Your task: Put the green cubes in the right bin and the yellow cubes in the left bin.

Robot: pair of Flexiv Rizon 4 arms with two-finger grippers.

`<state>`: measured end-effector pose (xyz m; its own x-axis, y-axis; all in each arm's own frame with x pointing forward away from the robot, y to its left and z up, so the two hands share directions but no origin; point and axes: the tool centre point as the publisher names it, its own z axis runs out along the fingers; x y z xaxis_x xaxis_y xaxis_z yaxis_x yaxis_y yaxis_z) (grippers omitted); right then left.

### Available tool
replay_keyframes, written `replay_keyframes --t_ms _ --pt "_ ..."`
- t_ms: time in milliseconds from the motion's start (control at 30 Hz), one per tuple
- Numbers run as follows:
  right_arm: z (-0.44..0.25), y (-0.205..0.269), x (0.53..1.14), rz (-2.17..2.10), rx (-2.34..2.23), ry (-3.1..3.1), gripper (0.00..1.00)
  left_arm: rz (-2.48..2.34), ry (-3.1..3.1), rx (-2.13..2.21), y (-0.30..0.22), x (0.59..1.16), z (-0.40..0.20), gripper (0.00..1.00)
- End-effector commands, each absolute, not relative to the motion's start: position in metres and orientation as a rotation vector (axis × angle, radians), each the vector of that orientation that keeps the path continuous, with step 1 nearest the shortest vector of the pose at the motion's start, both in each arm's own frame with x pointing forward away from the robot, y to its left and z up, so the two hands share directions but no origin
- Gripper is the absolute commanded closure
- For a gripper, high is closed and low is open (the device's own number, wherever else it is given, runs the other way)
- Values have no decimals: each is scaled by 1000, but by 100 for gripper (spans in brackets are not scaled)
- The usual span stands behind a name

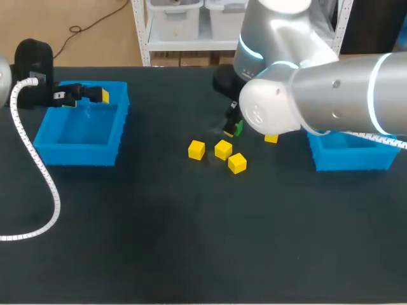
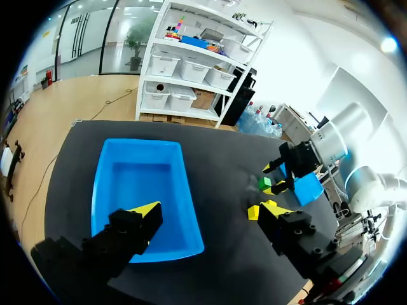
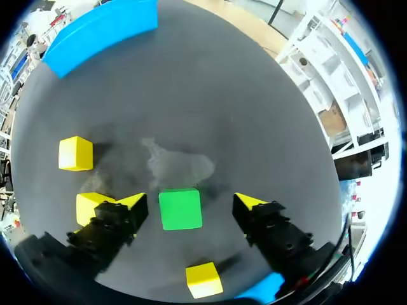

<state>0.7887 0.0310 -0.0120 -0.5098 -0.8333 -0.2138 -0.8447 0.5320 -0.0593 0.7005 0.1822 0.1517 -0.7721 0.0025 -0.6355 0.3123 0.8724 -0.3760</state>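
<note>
A green cube (image 3: 180, 208) lies on the black table between the fingers of my right gripper (image 3: 189, 202), which is open with a gap on each side of the cube. In the head view the green cube (image 1: 239, 129) peeks out under the right gripper (image 1: 233, 127). Three yellow cubes (image 1: 196, 150) (image 1: 223, 149) (image 1: 237, 163) lie just in front of it, and another yellow cube (image 1: 271, 138) is partly hidden under the arm. My left gripper (image 2: 210, 210) hangs open and empty above the left blue bin (image 2: 102, 190), near its far edge (image 1: 89, 95).
The left blue bin (image 1: 48, 136) stands at the table's left. The right blue bin (image 1: 353, 159) stands at the right, half hidden by my right arm. A white coiled cable (image 1: 38, 171) trails from my left arm across the table's left side.
</note>
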Motion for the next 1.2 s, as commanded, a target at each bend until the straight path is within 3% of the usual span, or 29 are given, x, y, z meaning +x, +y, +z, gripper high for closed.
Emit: replay_keyframes --t_ms 33,267,467,800,1000,1200 --pt "-13 28 786 82 -1413 2556 100 -633 2378 231 184 700 150 0" --pt "-5 18 786 78 -1352 2565 100 -633 2378 231 184 700 150 0" --pt "47 -1 795 77 -1213 2483 100 -633 2378 231 184 700 150 0" --pt "152 -110 811 74 -756 2364 100 -633 2378 231 184 700 150 0" --pt "157 -182 800 61 -503 2402 100 -633 2378 231 184 700 150 0" --pt "132 -217 777 89 -373 2478 100 -633 2378 231 184 700 150 0"
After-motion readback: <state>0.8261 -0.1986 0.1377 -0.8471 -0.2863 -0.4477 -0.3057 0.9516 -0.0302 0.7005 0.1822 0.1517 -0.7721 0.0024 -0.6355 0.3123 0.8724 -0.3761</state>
